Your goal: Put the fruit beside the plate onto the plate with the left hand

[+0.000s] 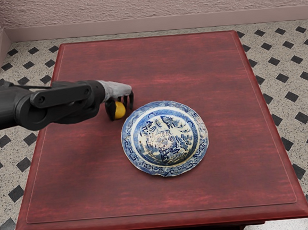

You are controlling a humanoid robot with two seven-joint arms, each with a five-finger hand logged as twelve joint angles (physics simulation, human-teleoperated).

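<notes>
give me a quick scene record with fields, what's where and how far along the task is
surface: dark red wooden table
plate: blue-and-white plate, near the table's middle, nothing on it
fruit: small yellow fruit, just off the plate's upper-left rim, not on the plate
left hand: left hand over the fruit, fingers curled around it
right hand: not in view
lifted: cannot tell
task state: fruit not yet on the plate

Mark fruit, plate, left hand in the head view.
fruit [120, 110]: head view, yellow side showing between the fingers.
plate [165, 138]: head view, bare blue-patterned centre.
left hand [117, 92]: head view, grey back of the hand.
</notes>
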